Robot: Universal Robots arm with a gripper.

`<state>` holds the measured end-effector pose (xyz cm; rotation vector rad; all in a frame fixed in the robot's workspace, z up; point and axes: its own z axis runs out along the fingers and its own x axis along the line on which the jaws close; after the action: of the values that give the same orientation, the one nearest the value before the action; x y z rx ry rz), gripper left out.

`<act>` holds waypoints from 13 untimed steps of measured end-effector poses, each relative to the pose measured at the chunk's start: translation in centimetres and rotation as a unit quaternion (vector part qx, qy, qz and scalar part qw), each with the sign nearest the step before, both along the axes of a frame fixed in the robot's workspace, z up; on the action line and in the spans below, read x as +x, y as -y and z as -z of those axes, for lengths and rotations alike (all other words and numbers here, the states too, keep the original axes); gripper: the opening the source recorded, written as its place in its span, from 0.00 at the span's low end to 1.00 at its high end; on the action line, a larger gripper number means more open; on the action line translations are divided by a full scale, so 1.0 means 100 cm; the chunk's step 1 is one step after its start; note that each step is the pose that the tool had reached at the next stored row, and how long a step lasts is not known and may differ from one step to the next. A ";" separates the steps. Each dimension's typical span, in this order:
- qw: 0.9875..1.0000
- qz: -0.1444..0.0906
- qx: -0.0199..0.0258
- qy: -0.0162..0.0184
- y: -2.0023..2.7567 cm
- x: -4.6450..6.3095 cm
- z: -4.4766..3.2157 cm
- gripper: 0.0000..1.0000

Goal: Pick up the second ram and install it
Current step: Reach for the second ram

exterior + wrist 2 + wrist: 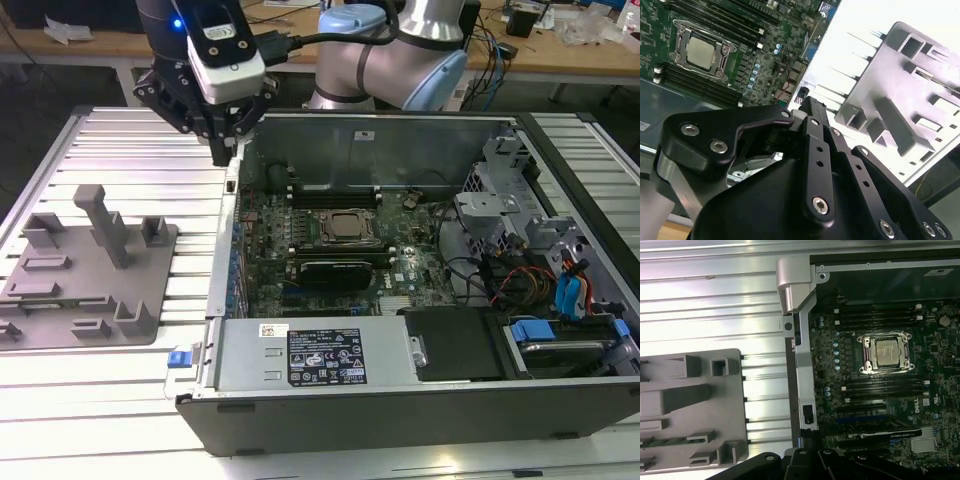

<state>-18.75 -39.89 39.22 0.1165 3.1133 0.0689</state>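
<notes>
Green and thin, the second ram lies in a slot of the grey tray on the ribbed bench, just beside the open computer case. The black gripper hangs over the case's far corner, at the exterior view's left, well apart from the ram. Its fingers are pressed together, with nothing between them. Inside the case lies the motherboard with its processor.
</notes>
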 end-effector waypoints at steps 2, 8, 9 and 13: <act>1.000 0.000 0.000 0.000 0.0000 -0.002 0.0000 0.08; 1.000 0.000 0.000 0.000 0.0000 -0.011 0.0001 0.08; 1.000 0.000 0.000 0.000 0.0000 -0.015 0.0001 0.08; 1.000 0.000 0.000 0.000 0.0000 -0.023 0.0003 0.08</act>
<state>-21.06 -39.88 39.19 0.1167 3.1130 0.0689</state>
